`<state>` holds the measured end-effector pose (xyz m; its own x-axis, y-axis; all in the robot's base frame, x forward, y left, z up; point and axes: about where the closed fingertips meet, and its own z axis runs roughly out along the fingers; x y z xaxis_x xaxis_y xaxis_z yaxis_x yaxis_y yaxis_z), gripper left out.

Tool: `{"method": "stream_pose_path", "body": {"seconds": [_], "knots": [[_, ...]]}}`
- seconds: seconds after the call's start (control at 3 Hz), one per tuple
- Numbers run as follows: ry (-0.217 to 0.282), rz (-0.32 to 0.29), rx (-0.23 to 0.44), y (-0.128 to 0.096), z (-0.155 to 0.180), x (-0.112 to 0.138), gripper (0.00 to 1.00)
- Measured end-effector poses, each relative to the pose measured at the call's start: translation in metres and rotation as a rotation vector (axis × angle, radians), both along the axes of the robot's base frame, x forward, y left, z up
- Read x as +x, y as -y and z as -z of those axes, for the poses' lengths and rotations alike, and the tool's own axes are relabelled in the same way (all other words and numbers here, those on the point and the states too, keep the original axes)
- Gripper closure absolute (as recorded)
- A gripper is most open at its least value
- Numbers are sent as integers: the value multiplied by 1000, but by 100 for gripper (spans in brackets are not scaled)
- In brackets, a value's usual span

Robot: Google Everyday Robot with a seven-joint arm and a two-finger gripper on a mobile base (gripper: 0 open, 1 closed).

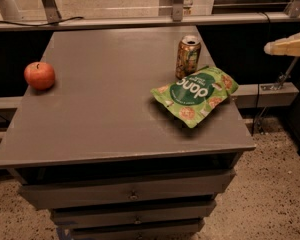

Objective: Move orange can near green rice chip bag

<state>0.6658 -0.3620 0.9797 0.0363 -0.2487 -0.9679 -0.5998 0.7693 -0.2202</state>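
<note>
The orange can [188, 57] stands upright on the grey table [105, 109], near its back right corner. The green rice chip bag [196, 94] lies flat just in front of the can, its back edge close against the can's base. My gripper [272, 47] shows only as pale cream fingertips at the right edge of the view, off the table, well to the right of the can and apart from it. It holds nothing.
A red-orange apple [39, 75] sits at the table's left edge. Drawers [130, 194] run under the tabletop. A rail [140, 21] crosses behind the table. Speckled floor lies to the right.
</note>
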Motion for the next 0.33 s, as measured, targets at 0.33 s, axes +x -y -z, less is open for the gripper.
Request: {"method": "stream_pose_path", "body": {"seconds": [0.33], "knots": [[26,8,-5,5,-12,0,0]]}}
